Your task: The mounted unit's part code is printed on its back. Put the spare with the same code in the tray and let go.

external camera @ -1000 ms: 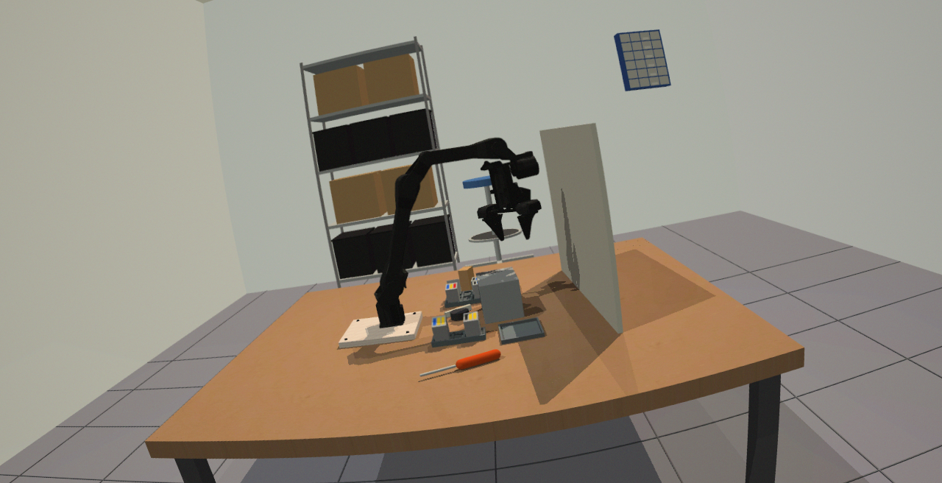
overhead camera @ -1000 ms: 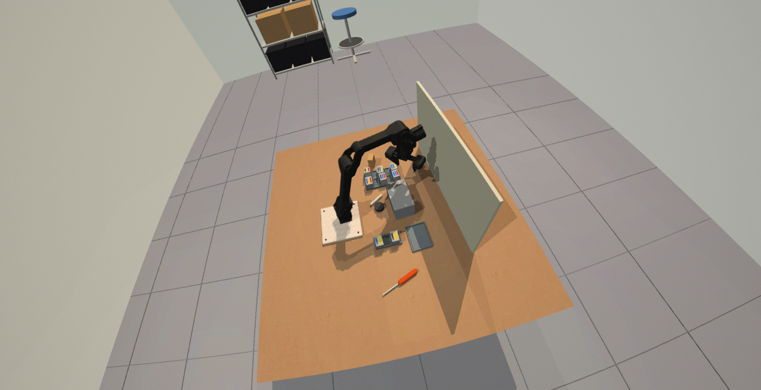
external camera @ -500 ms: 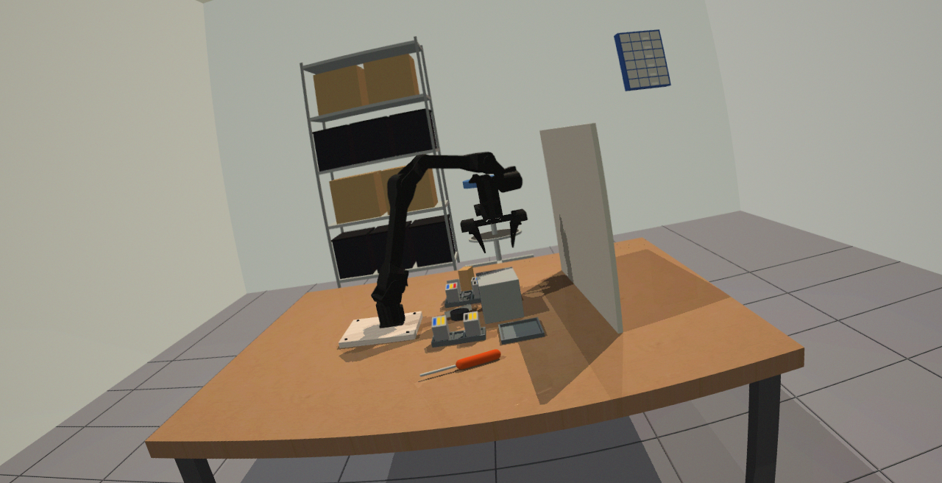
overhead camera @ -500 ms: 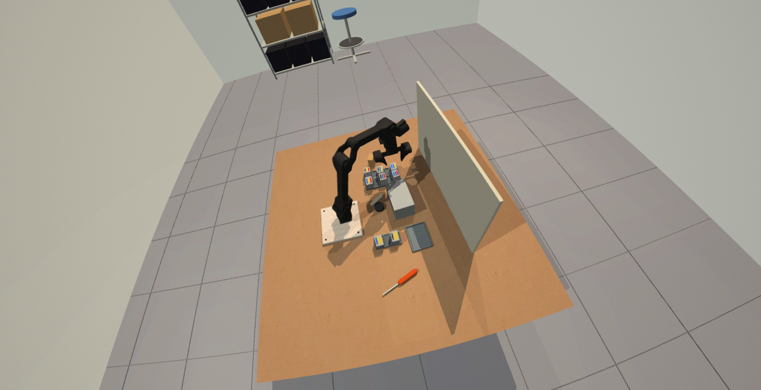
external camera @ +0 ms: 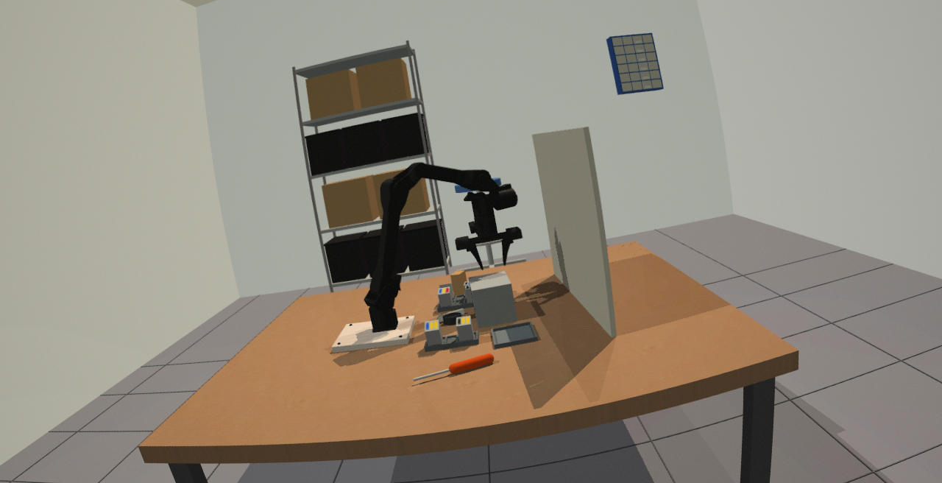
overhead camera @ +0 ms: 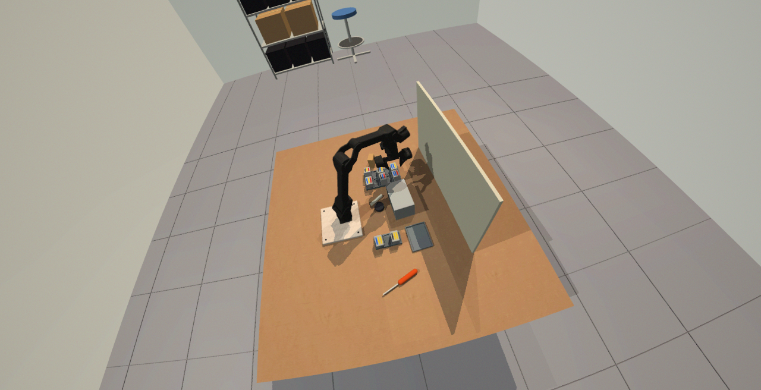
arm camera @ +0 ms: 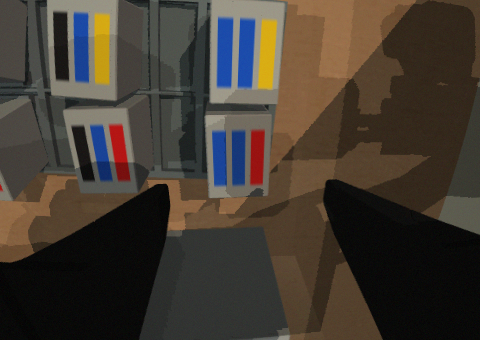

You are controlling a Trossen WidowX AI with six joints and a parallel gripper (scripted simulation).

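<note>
My gripper [external camera: 494, 266] [arm camera: 248, 192] is open and empty, above and beside a larger rack [arm camera: 177, 65]. In the wrist view this rack holds a blue-blue-red spare [arm camera: 238, 155], a blue-blue-yellow spare [arm camera: 245, 50], a black-blue-yellow spare [arm camera: 82, 45] and a black-blue-red spare [arm camera: 104, 150]; others are cut off at left. The blue-blue-red spare appears between the fingertips, not touched. The grey box-shaped mounted unit [overhead camera: 400, 195] [external camera: 494, 300] [arm camera: 215, 280] stands beside the rack; its code is not visible. The tray [overhead camera: 420, 236] [external camera: 514, 335] is empty.
A tall upright panel [overhead camera: 457, 164] [external camera: 574, 230] stands right of the unit. A smaller rack holds two spares [overhead camera: 379, 241] [overhead camera: 395, 236] near the tray. An orange-handled screwdriver [overhead camera: 408, 276] [external camera: 471, 364], a black round object [overhead camera: 379, 206] and a tan block [external camera: 458, 282] are also on the table.
</note>
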